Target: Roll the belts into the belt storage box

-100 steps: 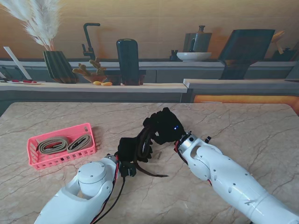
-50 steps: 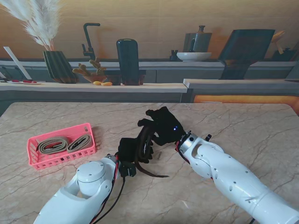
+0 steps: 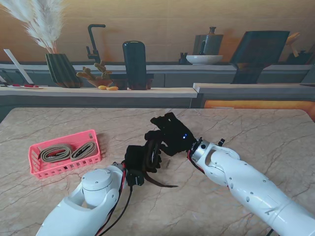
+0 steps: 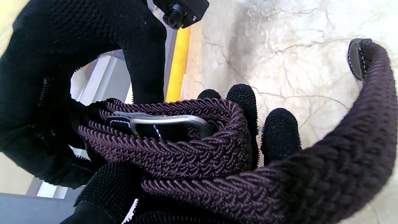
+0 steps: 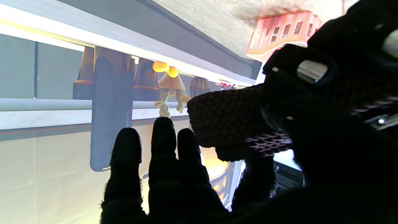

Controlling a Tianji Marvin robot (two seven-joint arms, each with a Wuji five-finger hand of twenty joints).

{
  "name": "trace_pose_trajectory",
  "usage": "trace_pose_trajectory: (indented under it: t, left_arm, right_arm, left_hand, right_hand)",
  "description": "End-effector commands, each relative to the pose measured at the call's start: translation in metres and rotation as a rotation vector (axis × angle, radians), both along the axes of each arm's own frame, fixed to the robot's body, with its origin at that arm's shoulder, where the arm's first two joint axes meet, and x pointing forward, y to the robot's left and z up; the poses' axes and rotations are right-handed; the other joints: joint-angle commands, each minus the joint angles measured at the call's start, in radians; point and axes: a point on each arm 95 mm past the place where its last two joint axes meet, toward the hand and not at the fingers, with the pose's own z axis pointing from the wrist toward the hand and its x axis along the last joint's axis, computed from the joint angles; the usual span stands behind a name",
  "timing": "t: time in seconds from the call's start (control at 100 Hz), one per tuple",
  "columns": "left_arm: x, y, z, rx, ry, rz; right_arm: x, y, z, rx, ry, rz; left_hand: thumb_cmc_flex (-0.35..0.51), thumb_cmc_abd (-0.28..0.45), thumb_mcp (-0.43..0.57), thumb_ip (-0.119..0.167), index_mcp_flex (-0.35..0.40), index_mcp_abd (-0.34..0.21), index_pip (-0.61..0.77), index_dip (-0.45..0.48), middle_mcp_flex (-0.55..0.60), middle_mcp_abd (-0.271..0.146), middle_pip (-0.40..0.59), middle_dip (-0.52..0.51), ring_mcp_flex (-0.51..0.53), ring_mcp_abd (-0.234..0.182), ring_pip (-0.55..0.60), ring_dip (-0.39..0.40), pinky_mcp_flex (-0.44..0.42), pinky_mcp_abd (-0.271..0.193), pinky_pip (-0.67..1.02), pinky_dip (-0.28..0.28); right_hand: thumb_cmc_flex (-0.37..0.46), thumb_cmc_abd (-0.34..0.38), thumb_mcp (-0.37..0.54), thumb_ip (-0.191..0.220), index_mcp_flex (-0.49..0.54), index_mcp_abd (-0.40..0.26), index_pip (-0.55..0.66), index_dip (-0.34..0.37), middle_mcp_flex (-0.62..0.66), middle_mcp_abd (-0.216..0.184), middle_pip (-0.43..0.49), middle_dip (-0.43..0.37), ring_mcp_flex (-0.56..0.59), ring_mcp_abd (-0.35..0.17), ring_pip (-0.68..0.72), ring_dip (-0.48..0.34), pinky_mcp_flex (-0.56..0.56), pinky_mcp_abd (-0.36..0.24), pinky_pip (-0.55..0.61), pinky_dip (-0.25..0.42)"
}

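Dark braided belt (image 4: 192, 149), partly coiled, sits mid-table, clasped in the left hand (image 3: 139, 160); the right hand (image 3: 170, 133), at its 1 o'clock, touches the coil with fingers spread. The pink storage box (image 3: 34, 169) lies at 9 o'clock. The loose tail could uncoil if either hand slackens.
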Motion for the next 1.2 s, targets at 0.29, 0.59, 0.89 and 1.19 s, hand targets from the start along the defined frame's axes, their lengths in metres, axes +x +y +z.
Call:
trace_pose_trajectory:
  t: [0.29,0.59,0.89,1.19]
  left_arm:
    - [-0.002,-0.006,0.005,0.004,0.000,0.013]
    - [-0.003,-0.003,0.007,0.031,-0.038,0.040]
    - [-0.002,0.003,0.009,0.035,-0.186,0.077]
    - [-0.002,0.004,0.007,-0.005,-0.287,0.060]
  right_arm:
    - [0.001,0.014,-0.006,-0.083,0.042,0.070]
    - [0.003,0.016,-0.013,-0.088,0.075,0.066]
    - [0.001,0.010,-0.012,-0.026,0.070,-0.078]
    - [0.001,0.009,-0.005,0.067,0.082,-0.219]
  left_hand:
    - [0.055,0.254,0.081,0.008,0.037,-0.075,0.040,-0.003,0.022,0.003,0.054,-0.009,0.024,-0.030,0.024,-0.011,0.015,0.022,0.042,0.012]
    - [-0.024,0.254,0.083,-0.002,-0.014,-0.048,-0.021,-0.054,-0.078,0.014,0.036,-0.048,-0.049,0.005,-0.009,-0.028,-0.056,0.023,0.009,0.009]
    - [-0.228,0.254,-0.011,-0.004,-0.184,0.024,-0.373,-0.100,-0.402,0.029,-0.095,-0.325,-0.308,0.052,-0.197,-0.040,-0.275,0.024,-0.148,0.006]
    - [-0.396,0.254,-0.020,-0.011,-0.365,-0.050,-0.584,-0.201,-0.636,0.009,-0.298,-0.490,-0.535,-0.030,-0.517,-0.186,-0.329,-0.039,-0.367,-0.109]
  right_hand:
    - [0.013,0.032,-0.058,-0.100,0.256,-0.003,0.045,-0.121,0.272,-0.042,-0.073,0.008,0.078,-0.008,-0.013,0.010,0.031,0.001,-0.033,0.035]
    - [0.088,0.105,-0.092,-0.138,0.585,0.055,0.205,-0.319,0.854,-0.201,-0.076,0.014,0.364,-0.070,0.142,0.082,0.179,0.032,0.028,0.058]
    - [0.116,0.083,-0.065,-0.148,0.615,0.123,0.197,-0.295,0.876,-0.159,-0.047,0.033,0.398,-0.043,0.276,0.143,0.224,0.030,0.125,0.075]
    - [0.156,0.068,-0.050,-0.125,0.635,0.234,0.187,-0.277,0.888,-0.088,0.036,0.050,0.430,0.005,0.386,0.187,0.274,0.039,0.209,0.078]
